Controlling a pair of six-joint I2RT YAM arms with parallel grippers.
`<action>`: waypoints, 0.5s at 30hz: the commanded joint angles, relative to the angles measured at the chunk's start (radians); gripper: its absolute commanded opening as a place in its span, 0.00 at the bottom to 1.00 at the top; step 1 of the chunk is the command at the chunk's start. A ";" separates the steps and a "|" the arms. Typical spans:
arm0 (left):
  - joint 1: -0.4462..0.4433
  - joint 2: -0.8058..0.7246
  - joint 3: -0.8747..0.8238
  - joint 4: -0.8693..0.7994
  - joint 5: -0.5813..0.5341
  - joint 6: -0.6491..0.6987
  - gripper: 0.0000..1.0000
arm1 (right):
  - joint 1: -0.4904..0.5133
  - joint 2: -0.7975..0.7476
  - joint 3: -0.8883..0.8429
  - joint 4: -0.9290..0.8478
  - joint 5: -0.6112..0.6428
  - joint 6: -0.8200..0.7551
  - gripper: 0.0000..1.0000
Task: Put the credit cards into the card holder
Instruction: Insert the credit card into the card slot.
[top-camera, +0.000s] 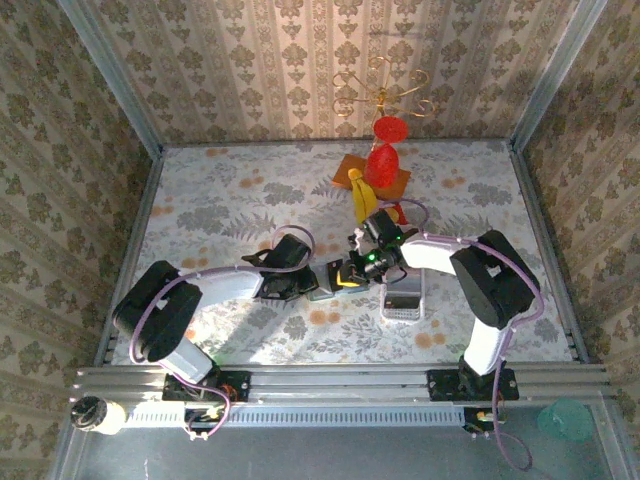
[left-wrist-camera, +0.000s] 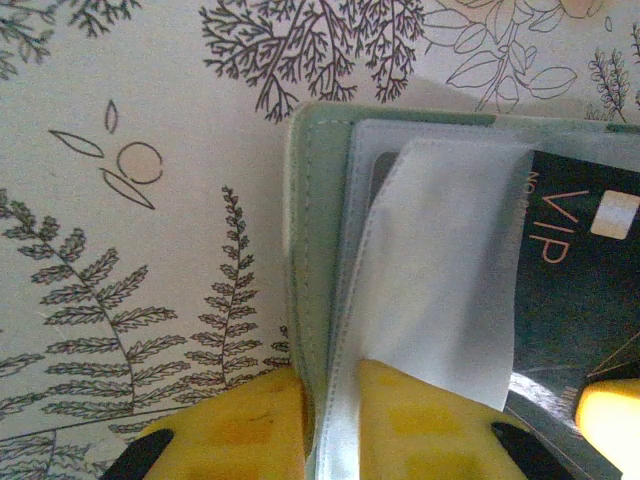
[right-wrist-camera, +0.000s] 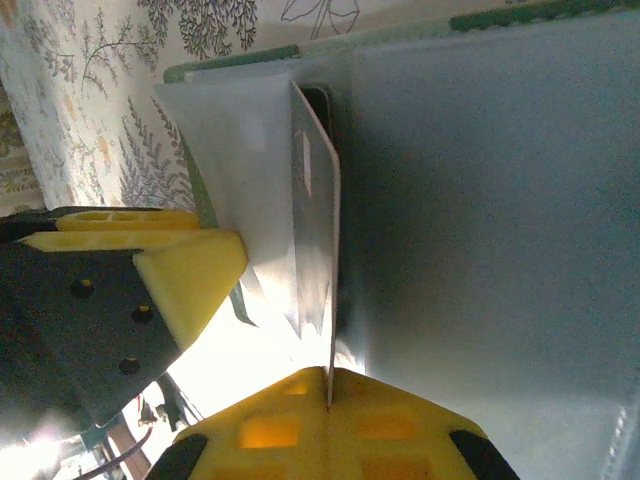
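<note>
Insertion step: left fingers (left-wrist-camera: 410, 425) clamped on card holder's (left-wrist-camera: 312, 250) sleeve edge, mid-desk (top-camera: 230, 200); right fingers (right-wrist-camera: 400, 430) pinch dark VIP card (left-wrist-camera: 580, 280), partly under flap. Next, prob.: slide card deeper w/ holder pinned.

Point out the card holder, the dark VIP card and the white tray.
card holder (left-wrist-camera: 315, 260): left wrist view, green cover edge.
dark VIP card (left-wrist-camera: 585, 300): left wrist view, printed face.
white tray (top-camera: 403, 316): top external view, near rim.
</note>
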 joint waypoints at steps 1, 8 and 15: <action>-0.013 0.065 -0.042 -0.118 -0.005 0.005 0.17 | 0.014 0.039 0.009 -0.052 -0.063 -0.009 0.00; -0.014 0.065 -0.044 -0.099 -0.008 -0.001 0.15 | 0.015 0.047 0.027 -0.067 -0.073 -0.027 0.01; -0.012 0.049 -0.045 -0.098 -0.029 -0.005 0.19 | 0.015 0.051 0.054 -0.144 -0.083 -0.087 0.00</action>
